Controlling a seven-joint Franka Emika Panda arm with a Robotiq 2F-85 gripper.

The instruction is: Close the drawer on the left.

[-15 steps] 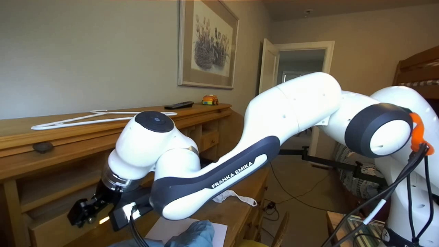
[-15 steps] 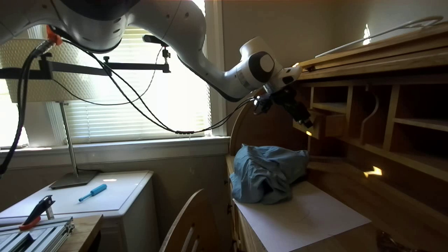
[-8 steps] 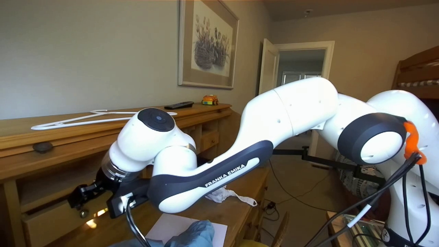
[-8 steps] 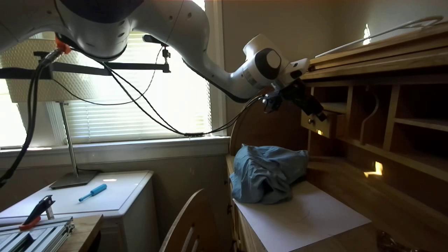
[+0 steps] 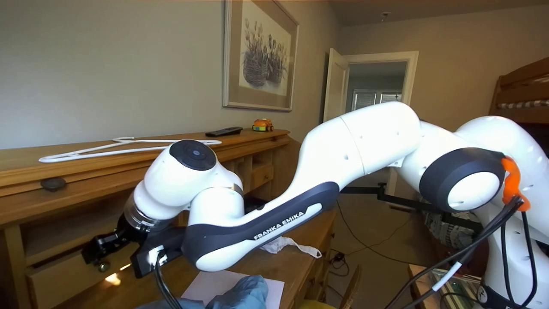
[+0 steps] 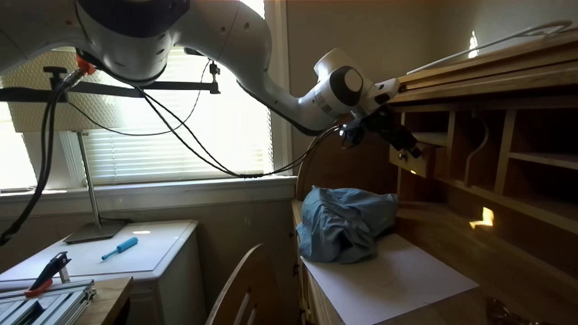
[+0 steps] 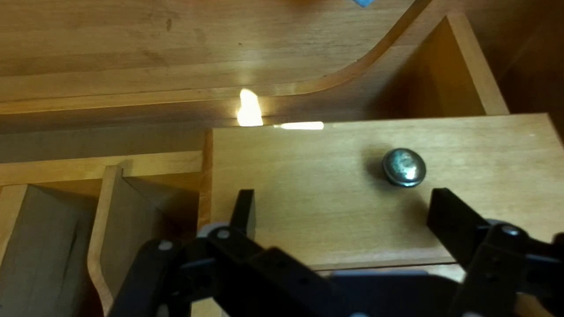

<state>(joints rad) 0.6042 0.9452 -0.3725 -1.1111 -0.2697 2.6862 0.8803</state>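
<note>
The drawer [image 7: 308,176] is a small light-brown wooden drawer in the desk's upper row, with a plain front and a round shiny metal knob [image 7: 404,167]. In both exterior views its front [image 5: 64,281] [image 6: 421,168] stands out a little from the row of compartments. My gripper [image 7: 345,198] is open, with nothing between its fingers. Its fingertips are at the drawer front, one on each side of the front's middle, the right one just below the knob. Whether they touch the wood I cannot tell. The gripper also shows in both exterior views [image 5: 92,254] [image 6: 414,150].
Open compartments with a curved divider [image 7: 102,246] lie beside the drawer. A blue cloth [image 6: 347,225] and white paper [image 6: 397,280] lie on the desk below. A white hanger [image 5: 64,158], a remote [image 5: 224,131] and an orange toy [image 5: 262,125] lie on the desk top above.
Over the last second my gripper moved toward the desk and the drawer slid inward with it. In the last half second the arm sank slightly and the drawer hardly moved.
</note>
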